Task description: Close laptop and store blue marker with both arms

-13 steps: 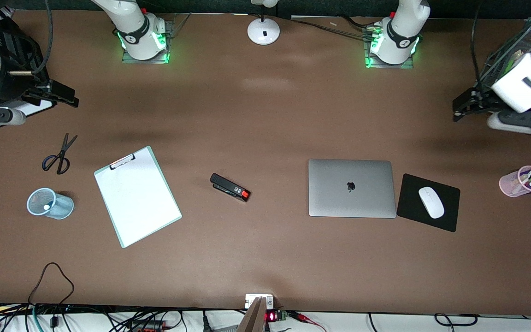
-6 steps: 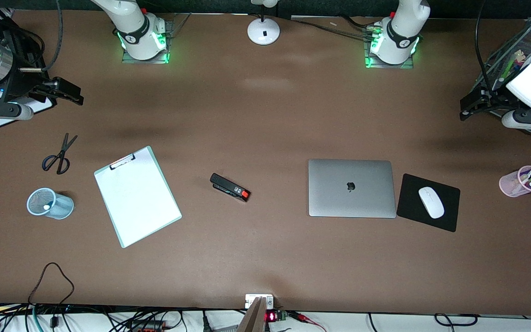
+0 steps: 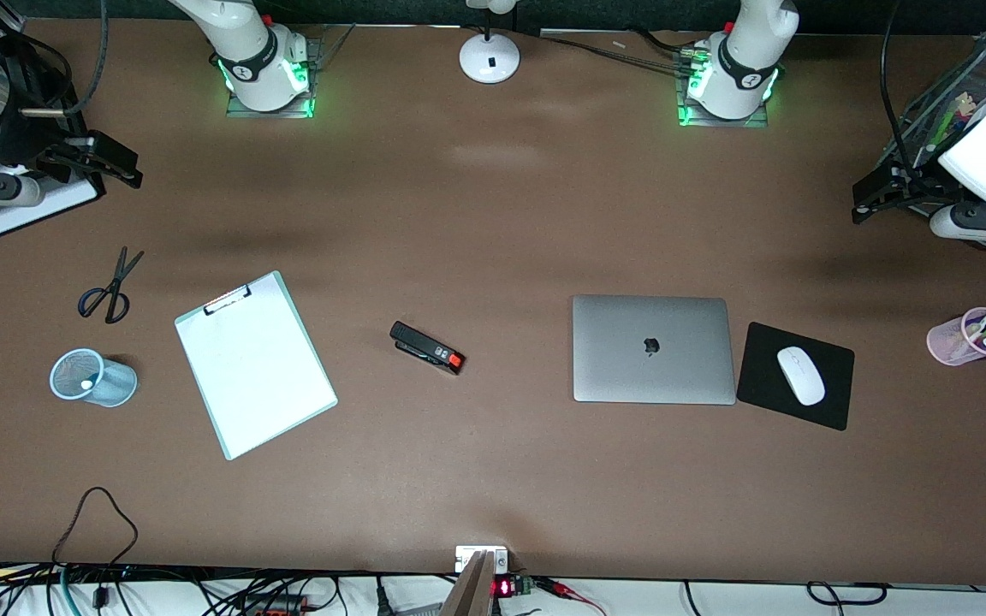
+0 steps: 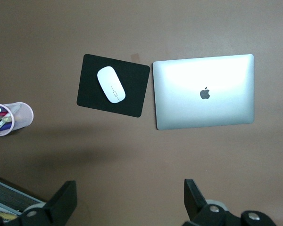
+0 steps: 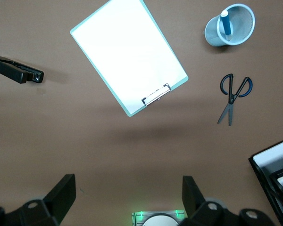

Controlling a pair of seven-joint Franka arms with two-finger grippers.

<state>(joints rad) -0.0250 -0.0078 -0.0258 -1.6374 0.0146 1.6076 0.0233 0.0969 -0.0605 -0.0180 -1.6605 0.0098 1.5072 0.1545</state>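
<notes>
The laptop lies shut on the table with its apple logo up; it also shows in the left wrist view. The blue marker stands in a light-blue mesh cup; in the front view only its white tip shows inside that cup. My left gripper is open and empty, high over the left arm's end of the table; its own view shows its fingers spread wide. My right gripper is open and empty over the right arm's end of the table; in its own view it is over bare table.
A white clipboard, a black stapler and scissors lie toward the right arm's end. A white mouse sits on a black pad beside the laptop. A pink cup of markers and a wire rack stand at the left arm's end.
Both arms have stayed at the table's ends; the right gripper has drifted a little toward the robots' side. Nothing on the table has moved.
</notes>
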